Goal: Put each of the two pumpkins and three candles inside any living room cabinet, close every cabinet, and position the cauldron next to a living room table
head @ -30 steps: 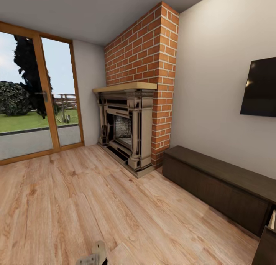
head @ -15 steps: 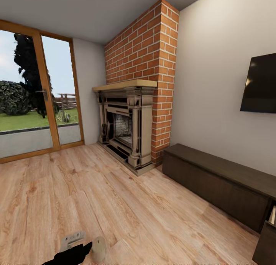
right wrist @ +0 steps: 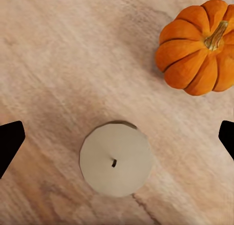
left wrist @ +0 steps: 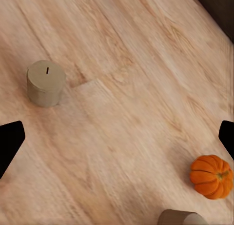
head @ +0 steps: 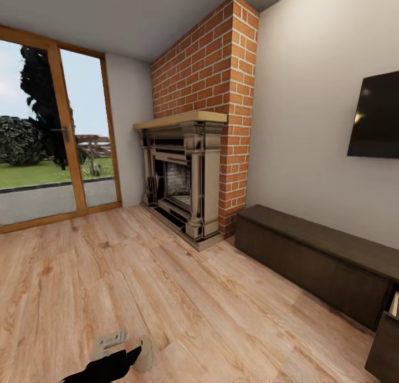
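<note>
the right gripper (right wrist: 117,139) hangs straight over a candle (right wrist: 116,159) standing on the wood floor (right wrist: 53,59), its dark fingertips (right wrist: 9,142) spread wide at either edge of the right wrist view, released and holding nothing; a pumpkin (right wrist: 200,47) sits just beside the candle. the candle looks like a stiff, light wax stub, so i judge a firm pinch across its round side wall is best, while the ribbed, hard-skinned pumpkin may roll and is better taken across its belly than by the thin stem. the left gripper (left wrist: 117,139) is also spread and empty above the floor, with a second candle (left wrist: 45,82) well apart from the pumpkin (left wrist: 210,176) and the rim of another candle (left wrist: 183,218) beside that. the wrist views give these floor items; the head view instead shows the left gripper (head: 124,347) low down, then the long dark cabinet (head: 316,261) along the wall with a drawer (head: 394,305) pulled out at its near end, and the fireplace (head: 183,178) beyond.
</note>
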